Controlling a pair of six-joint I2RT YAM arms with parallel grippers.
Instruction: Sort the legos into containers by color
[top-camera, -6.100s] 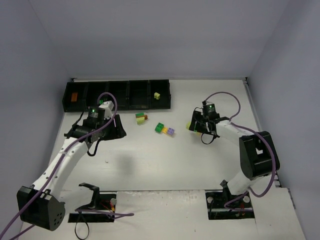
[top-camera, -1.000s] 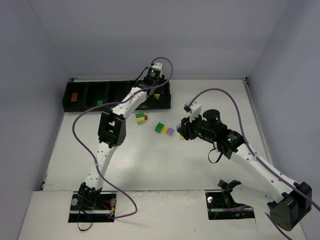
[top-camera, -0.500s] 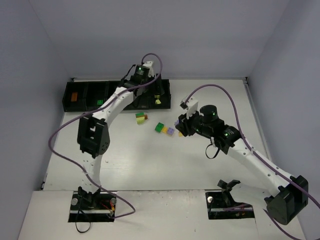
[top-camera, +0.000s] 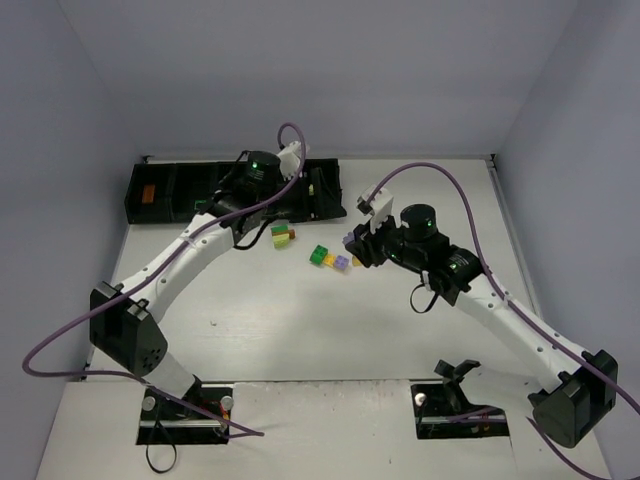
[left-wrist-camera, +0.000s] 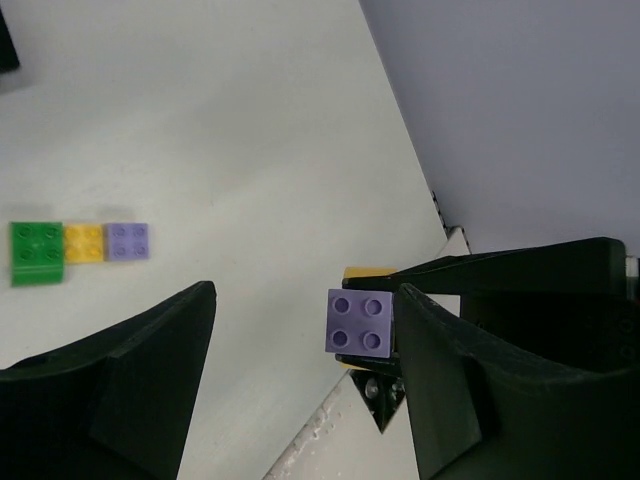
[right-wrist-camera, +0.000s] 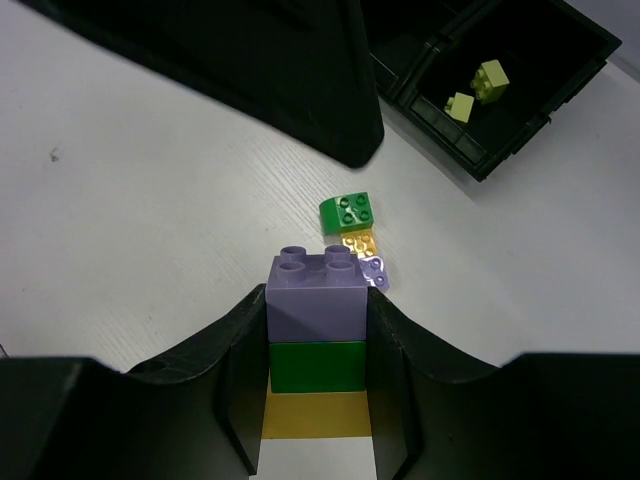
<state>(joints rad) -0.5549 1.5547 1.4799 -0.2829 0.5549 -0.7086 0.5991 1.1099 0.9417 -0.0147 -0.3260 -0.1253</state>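
Clamped in right gripper (right-wrist-camera: 317, 335): glossy studded stack (right-wrist-camera: 316, 300), lilac over green over yellow. Left gripper (left-wrist-camera: 305, 300) spread wide near black rectangular bins (top-camera: 165, 190) along tabletop (top-camera: 300, 320) far edge.

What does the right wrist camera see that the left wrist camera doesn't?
Only the right wrist view: two lime bricks in a black bin, and the green middle of the stack in the right gripper. Only the left wrist view: a wide grey wall. Both: the stack's lilac brick and the green-yellow-lilac row on the table.
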